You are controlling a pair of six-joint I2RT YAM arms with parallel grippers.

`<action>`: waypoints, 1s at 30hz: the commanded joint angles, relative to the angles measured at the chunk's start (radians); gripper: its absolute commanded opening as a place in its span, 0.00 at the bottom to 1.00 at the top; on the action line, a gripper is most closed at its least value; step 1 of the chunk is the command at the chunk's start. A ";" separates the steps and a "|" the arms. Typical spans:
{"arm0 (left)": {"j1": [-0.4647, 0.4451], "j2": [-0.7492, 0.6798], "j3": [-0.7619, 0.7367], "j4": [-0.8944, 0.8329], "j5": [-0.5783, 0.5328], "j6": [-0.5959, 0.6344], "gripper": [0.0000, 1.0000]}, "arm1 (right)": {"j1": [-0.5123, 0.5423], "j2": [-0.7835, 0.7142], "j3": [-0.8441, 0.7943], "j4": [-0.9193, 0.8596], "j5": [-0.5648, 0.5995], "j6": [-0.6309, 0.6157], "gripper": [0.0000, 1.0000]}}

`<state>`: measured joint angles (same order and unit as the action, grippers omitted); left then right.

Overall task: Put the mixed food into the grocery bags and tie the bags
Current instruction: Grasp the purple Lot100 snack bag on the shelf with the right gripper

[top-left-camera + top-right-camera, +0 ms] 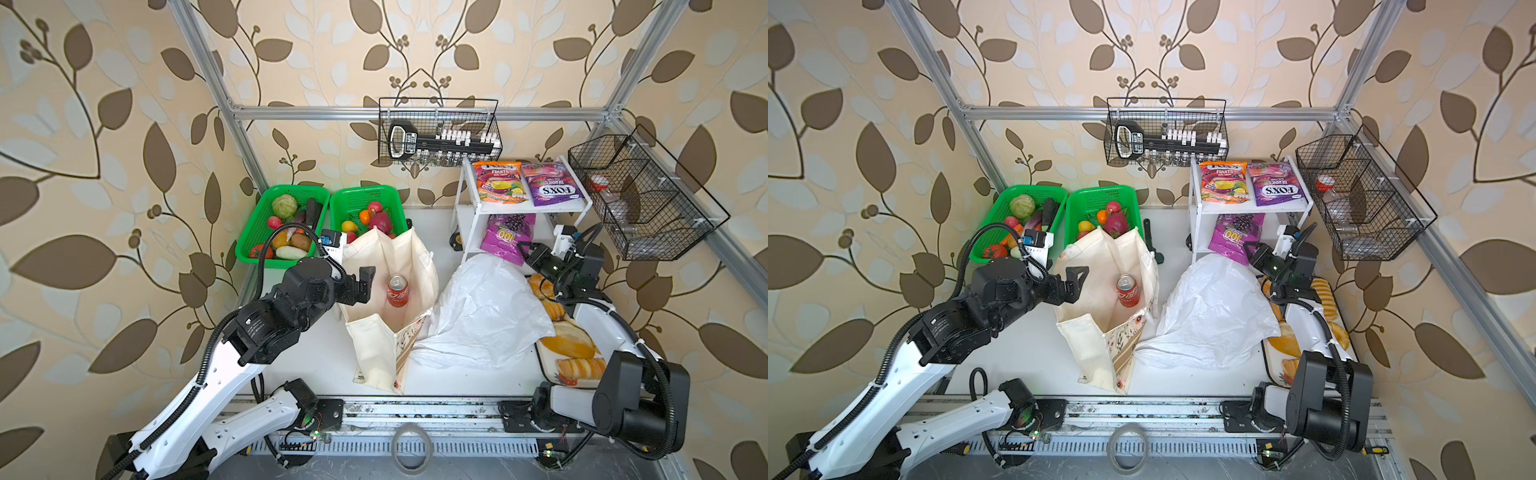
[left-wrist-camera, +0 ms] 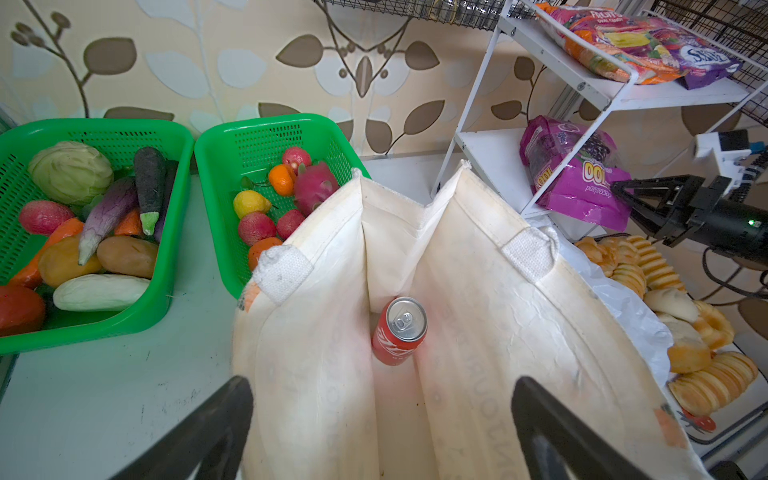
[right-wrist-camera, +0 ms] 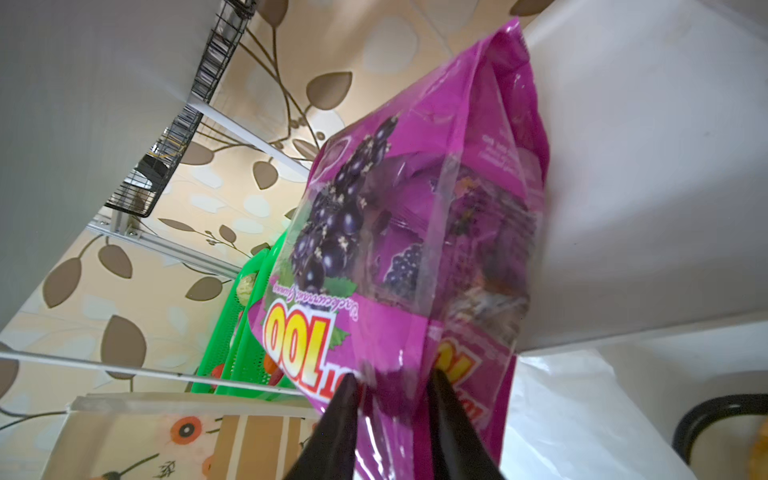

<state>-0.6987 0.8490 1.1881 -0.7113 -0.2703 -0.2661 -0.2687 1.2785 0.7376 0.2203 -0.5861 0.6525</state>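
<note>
One red can (image 2: 401,332) stands inside cream tote (image 2: 311,353); left fingers (image 2: 220,415) spread wide above tote rim. Right fingers (image 3: 336,424) straddle purple packet (image 3: 415,208) lower edge; cannot tell whether gripping.

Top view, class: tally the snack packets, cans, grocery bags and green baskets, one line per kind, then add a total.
Snack packets: 3 (orange, purple, magenta)
Can: 1
Bags: 2 (tote, plastic bag)
Green baskets: 2
Total: 8
</note>
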 commanded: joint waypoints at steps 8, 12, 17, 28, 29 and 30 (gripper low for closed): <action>0.010 -0.007 -0.003 0.018 -0.017 -0.013 0.99 | 0.001 0.059 0.049 -0.090 -0.011 0.071 0.75; 0.010 -0.002 0.002 0.016 -0.015 -0.012 0.99 | 0.005 0.106 0.073 -0.075 -0.031 0.107 0.78; 0.010 -0.001 0.001 0.017 -0.013 -0.012 0.99 | 0.017 0.128 0.082 -0.054 -0.034 0.116 0.79; 0.010 -0.010 -0.011 0.009 -0.023 -0.012 0.99 | 0.019 0.114 0.031 0.003 -0.020 0.137 0.34; 0.010 -0.011 -0.009 0.008 -0.025 -0.012 0.99 | 0.017 0.105 0.023 0.007 -0.017 0.140 0.28; 0.011 -0.011 -0.008 0.007 -0.027 -0.011 0.99 | 0.016 0.094 0.015 0.011 -0.015 0.142 0.22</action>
<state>-0.6987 0.8524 1.1877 -0.7116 -0.2710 -0.2665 -0.2523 1.3842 0.7834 0.2188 -0.6319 0.7815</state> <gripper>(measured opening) 0.988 0.244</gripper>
